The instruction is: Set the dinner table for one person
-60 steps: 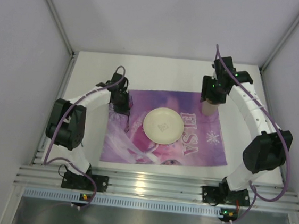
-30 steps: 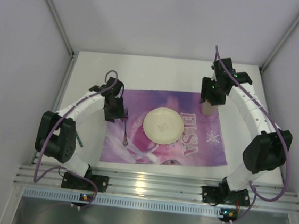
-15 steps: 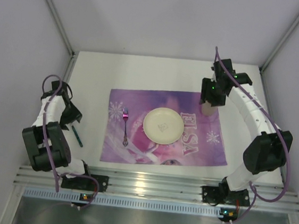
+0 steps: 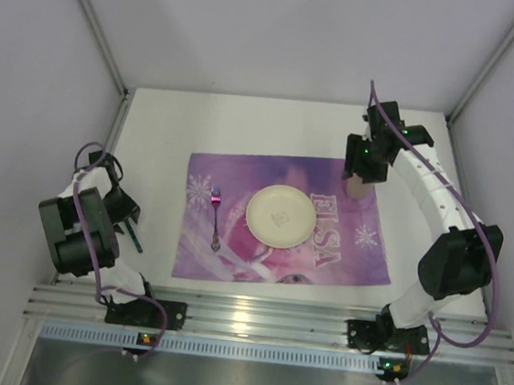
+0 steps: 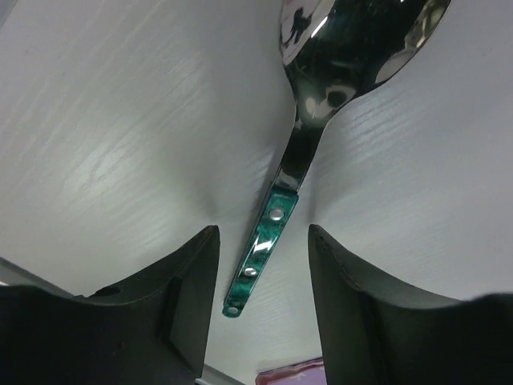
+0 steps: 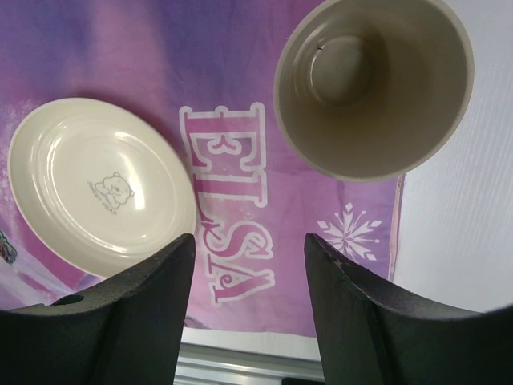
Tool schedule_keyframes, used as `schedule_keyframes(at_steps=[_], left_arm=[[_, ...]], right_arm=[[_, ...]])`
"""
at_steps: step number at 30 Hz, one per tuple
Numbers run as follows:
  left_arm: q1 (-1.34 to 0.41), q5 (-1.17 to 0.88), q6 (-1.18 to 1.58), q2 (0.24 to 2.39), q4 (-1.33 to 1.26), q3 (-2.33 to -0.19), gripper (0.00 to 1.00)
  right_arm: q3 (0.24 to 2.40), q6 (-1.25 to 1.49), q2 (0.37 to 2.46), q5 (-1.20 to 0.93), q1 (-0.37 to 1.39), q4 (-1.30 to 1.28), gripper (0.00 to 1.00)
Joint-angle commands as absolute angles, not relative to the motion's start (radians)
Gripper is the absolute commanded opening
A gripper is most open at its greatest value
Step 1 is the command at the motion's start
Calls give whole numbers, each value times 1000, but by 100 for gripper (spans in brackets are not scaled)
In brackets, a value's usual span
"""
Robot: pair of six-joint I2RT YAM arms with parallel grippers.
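A purple ELSA placemat point(image 4: 241, 168) lies on the white dinner table point(image 4: 273, 125). On it sit a cream plate point(image 4: 280, 216), a fork point(image 4: 216, 218) with a silver handle left of the plate, and a beige cup point(image 4: 359, 187) at the mat's far right corner. A spoon point(image 5: 313, 96) with a green handle lies on the table left of the mat point(image 4: 133, 234). My left gripper point(image 5: 260, 309) is open just above the spoon's handle. My right gripper point(image 6: 248, 301) is open above the mat, near the cup point(image 6: 373, 84) and the plate point(image 6: 100, 184).
A ribbed aluminium rail point(image 4: 262, 322) runs along the near edge between the arm bases. Grey walls close in the table on the left, right and far sides.
My left arm let go of the fork on the mat, swung left off the mat and came down over the green-handled spoon. The right arm has not moved.
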State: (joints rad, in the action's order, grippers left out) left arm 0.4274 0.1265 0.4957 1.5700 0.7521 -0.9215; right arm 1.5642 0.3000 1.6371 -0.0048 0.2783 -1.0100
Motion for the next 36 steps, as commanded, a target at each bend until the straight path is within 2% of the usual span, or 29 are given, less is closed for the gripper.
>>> schedule_keyframes(at_steps=[1, 5, 6, 9, 16, 20, 28, 36], left_arm=[[431, 101, 488, 1611, 658, -923, 53], [431, 117, 474, 1672, 624, -928, 39], [431, 117, 474, 1690, 615, -927, 25], [431, 112, 485, 1727, 589, -925, 0], [376, 66, 472, 1695, 597, -965, 0], [302, 58, 472, 1660, 641, -1061, 0], [40, 54, 508, 1767, 698, -1337, 0], [-207, 9, 624, 1923, 770, -1699, 0]], right_arm=[[1554, 310, 1595, -11, 270, -986, 58], [1557, 308, 1597, -5, 270, -988, 58], [1559, 308, 1600, -5, 268, -989, 58], [1572, 305, 1611, -3, 268, -996, 58], [1600, 292, 1611, 6, 258, -997, 58], [1582, 284, 1598, -282, 259, -921, 63], [1620, 262, 1606, -449, 278, -871, 69], [1771, 227, 1698, -439, 389, -894, 71]])
